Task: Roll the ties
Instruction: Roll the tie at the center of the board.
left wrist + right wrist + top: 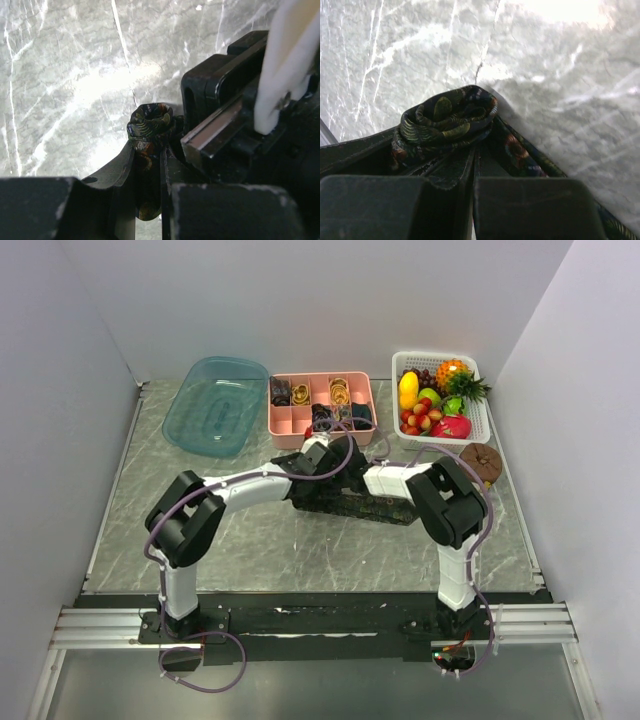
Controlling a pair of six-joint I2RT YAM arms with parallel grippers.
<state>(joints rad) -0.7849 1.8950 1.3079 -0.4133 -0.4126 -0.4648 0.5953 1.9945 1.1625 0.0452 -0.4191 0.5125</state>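
A dark tie with a green and orange pattern lies across the middle of the table (372,506). One end of it is wound into a small coil (445,121). The same coil (150,122) sits at the tips of my left gripper (149,150), which is shut on its fabric. My right gripper (476,150) is shut, its tips against the coil. I cannot tell whether it pinches any cloth. The loose strip (522,150) runs off to the right beside it. In the top view the left gripper (322,454) and right gripper (346,478) meet over the tie.
A pink divided tray (287,422) behind the grippers holds several rolled ties. A blue tub (214,405) stands at the back left, a white basket (480,420) of toy fruit at the back right, with a brown round object (482,462) in front of it.
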